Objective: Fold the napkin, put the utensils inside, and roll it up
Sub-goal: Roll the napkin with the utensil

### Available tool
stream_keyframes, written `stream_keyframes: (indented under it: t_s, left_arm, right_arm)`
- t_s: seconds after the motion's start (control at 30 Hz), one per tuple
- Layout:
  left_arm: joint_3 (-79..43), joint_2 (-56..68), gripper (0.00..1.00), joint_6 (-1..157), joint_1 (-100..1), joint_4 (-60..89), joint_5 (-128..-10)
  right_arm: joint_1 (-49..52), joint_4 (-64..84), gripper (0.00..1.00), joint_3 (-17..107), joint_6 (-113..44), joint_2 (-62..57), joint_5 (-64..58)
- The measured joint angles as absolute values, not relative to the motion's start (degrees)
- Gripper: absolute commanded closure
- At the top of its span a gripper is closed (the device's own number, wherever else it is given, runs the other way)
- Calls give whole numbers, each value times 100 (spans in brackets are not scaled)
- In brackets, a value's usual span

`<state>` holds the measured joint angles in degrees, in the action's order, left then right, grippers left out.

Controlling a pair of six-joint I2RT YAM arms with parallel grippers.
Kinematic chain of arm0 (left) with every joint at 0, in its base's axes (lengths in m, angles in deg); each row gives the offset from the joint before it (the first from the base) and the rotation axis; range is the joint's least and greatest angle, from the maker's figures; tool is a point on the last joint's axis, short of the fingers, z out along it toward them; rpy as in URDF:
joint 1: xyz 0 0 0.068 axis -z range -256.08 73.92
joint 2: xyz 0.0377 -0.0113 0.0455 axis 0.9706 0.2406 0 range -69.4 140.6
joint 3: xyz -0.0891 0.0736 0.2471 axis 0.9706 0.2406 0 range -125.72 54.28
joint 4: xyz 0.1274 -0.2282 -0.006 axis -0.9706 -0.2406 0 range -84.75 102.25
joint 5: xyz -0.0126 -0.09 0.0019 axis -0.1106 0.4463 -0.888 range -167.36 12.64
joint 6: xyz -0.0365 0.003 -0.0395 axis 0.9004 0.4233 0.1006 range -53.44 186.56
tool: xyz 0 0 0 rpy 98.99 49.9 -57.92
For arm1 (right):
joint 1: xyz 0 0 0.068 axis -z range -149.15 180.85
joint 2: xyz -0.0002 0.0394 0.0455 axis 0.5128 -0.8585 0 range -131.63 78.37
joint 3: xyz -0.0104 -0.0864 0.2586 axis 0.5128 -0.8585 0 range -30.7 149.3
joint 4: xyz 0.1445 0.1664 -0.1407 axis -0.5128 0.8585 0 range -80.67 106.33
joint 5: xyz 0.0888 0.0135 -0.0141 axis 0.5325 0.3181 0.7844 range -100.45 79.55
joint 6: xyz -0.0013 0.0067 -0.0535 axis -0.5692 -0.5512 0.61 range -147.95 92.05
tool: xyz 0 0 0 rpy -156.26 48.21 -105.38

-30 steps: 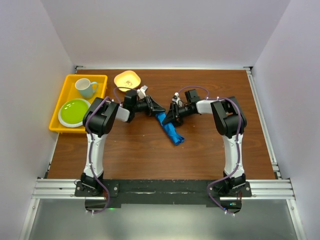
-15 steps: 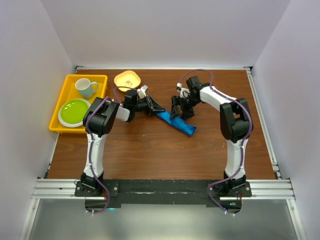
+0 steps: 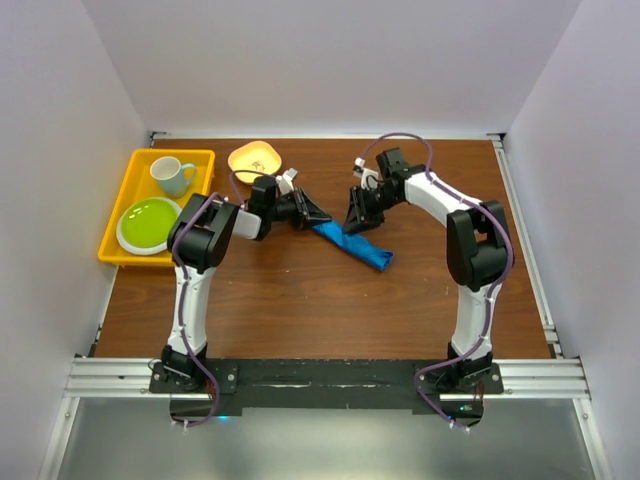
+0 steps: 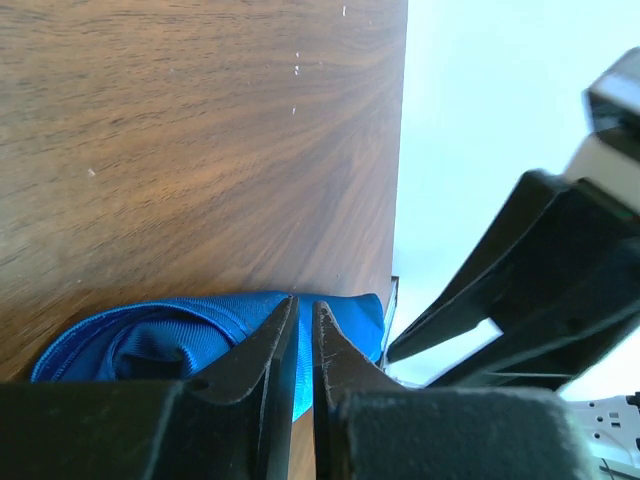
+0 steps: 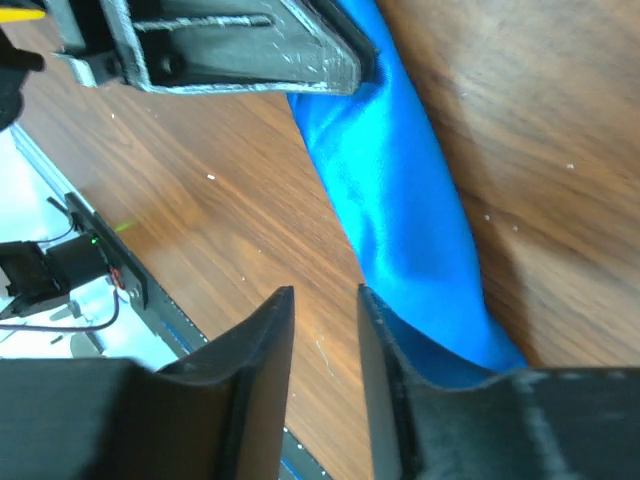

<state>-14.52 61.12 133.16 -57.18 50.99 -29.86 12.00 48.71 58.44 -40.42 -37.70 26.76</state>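
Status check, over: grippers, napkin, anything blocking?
Left gripper shut on napkin, rolled. Right gripper open, empty, close by. Utensil not visible. Nothing blocking.

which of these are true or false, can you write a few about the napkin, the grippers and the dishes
1. The napkin lies as a roll on the table. True.
2. The right gripper is clamped on the napkin. False: its fingers stand apart over bare wood, with the napkin beside them.
3. The cup stands in the yellow tray. True.
4. The green plate sits on the bare table. False: it lies in the yellow tray.
5. The bowl is in the tray. False: it stands on the table beside it.
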Motion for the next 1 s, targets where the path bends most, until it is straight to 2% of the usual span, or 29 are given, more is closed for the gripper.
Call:
stream_keyframes:
  t_s: [0.17,0.27,0.37,0.4,0.5,0.53,0.63,0.77,1.0]
  left_arm:
    - [-1539,6155,85,13295,-5718,5027,-2986]
    - [-1596,6219,85,13295,-5718,5018,-2979]
    - [-1668,6271,85,13290,-5716,5001,-2973]
    - [-1703,6291,85,13290,-5716,4990,-2970]
    - [-1775,6313,85,13290,-5716,4931,-2962]
    - [-1784,6313,85,13290,-5716,4913,-2959]
    - [-1869,6313,86,13277,-5716,4747,-2959]
    - [-2018,6313,86,13196,-5716,4419,-2959]
    - [-2162,6313,86,13183,-5718,3818,-2964]
  right_arm:
    - [1259,4495,74,5250,-4073,-3772,2814]
    - [1383,4506,68,4957,-3920,-3772,2740]
    - [1464,4619,55,4876,-3791,-3772,2722]
    - [1468,4639,48,4896,-3767,-3764,2750]
    - [1418,4833,36,5095,-3660,-3744,2768]
    - [1388,4884,26,5173,-3618,-3724,2750]
    - [1224,5011,14,5499,-3365,-3580,2335]
    - [808,4938,9,5772,-2910,-3300,1334]
    - [-582,4506,9,5709,-2021,-3268,-1061]
